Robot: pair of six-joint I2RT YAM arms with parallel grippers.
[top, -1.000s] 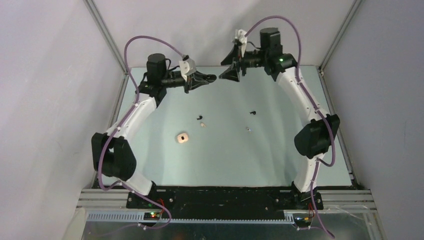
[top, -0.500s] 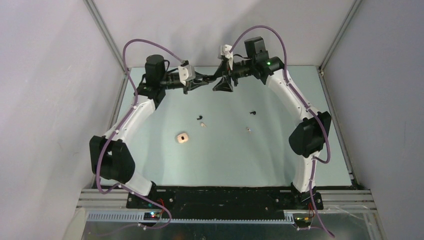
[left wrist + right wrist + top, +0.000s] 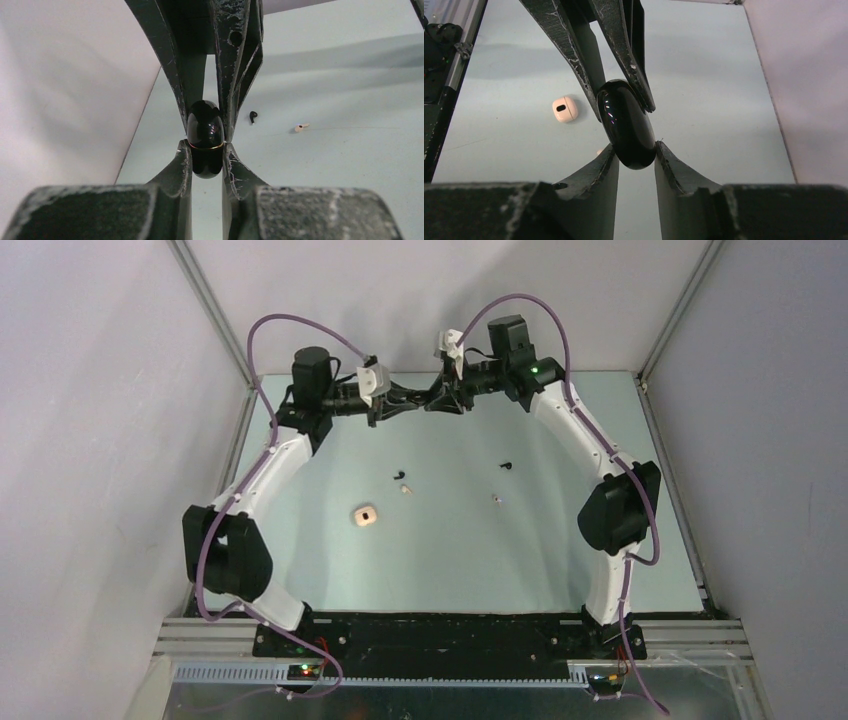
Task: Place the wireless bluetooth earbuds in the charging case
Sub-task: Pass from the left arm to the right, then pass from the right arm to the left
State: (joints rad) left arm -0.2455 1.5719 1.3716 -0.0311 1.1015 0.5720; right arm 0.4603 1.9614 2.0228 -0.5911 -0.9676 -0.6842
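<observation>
High over the back of the table, a glossy black charging case (image 3: 205,137) with a thin gold seam is pinched between both grippers. My left gripper (image 3: 206,147) is shut on one end of it. My right gripper (image 3: 634,150) has both fingers against the other end of the black case (image 3: 626,125). In the top view the two grippers meet tip to tip, left gripper (image 3: 416,400) and right gripper (image 3: 438,398). On the table lie a black earbud (image 3: 402,476), a cream earbud (image 3: 405,489), another black earbud (image 3: 506,465) and a pale earbud (image 3: 496,498).
A closed cream charging case (image 3: 365,516) lies on the mat left of centre, also in the right wrist view as the cream case (image 3: 564,109). White walls and metal frame posts (image 3: 215,315) enclose the table on three sides.
My right gripper swung left to meet the left gripper and closed its jaws onto the black case. The left gripper has stayed in place, still gripping it.
</observation>
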